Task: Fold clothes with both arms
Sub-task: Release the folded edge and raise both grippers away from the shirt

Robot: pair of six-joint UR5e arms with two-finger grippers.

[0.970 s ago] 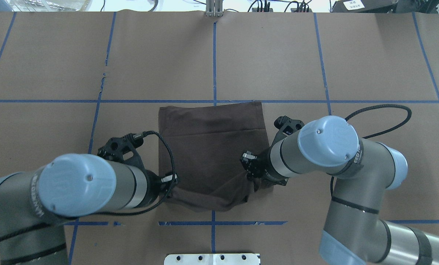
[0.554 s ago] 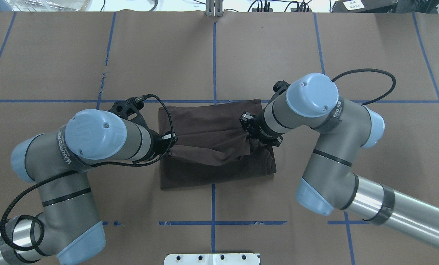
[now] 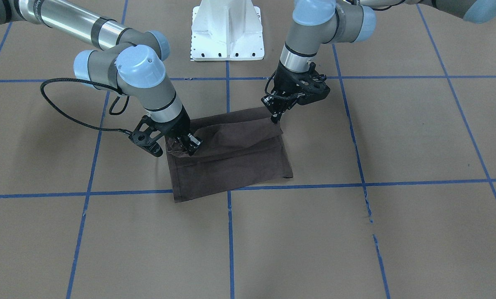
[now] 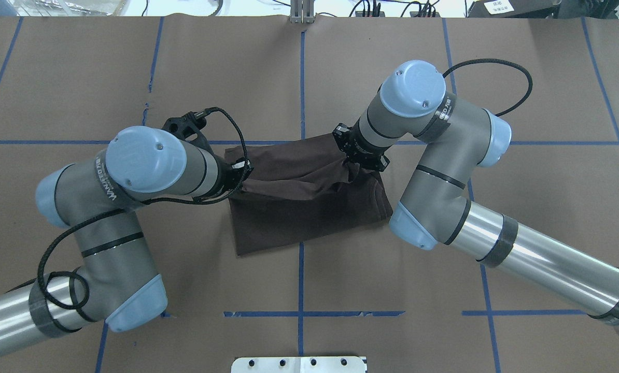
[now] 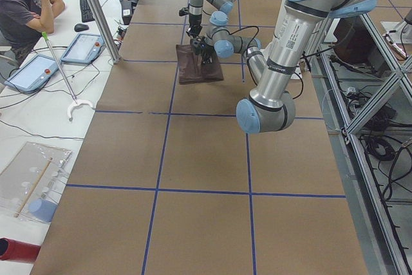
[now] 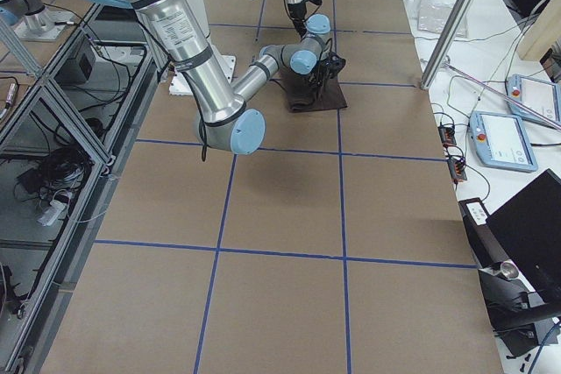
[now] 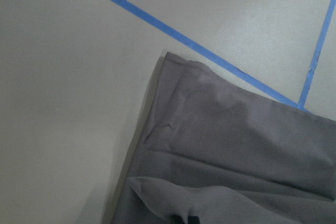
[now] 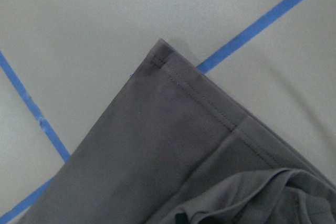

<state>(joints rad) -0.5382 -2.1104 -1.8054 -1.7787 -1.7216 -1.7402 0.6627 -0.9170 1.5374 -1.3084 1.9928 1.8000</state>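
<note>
The dark brown T-shirt (image 4: 309, 207) lies folded in a rectangle on the brown paper table, with its near edge lifted and draped over the middle. Collar, logo and tag are hidden. My left gripper (image 4: 240, 181) is shut on the lifted edge at the shirt's left side; in the front-facing view it (image 3: 274, 118) is on the right. My right gripper (image 4: 352, 169) is shut on the same edge at the right side, on the left in the front-facing view (image 3: 188, 148). The left wrist view shows a flat shirt corner (image 7: 220, 140), and so does the right wrist view (image 8: 173, 145).
Blue tape lines (image 4: 301, 77) grid the table. The white pedestal base (image 3: 227, 29) stands at the robot's edge. An operator (image 5: 26, 4) sits beyond the far table edge, with tablets (image 5: 32, 72) on a side bench.
Both grippers have carried the shirt's near edge away from the robot, over the shirt toward its far edge. Both arms have stretched forward, and the fold now reaches the middle.
</note>
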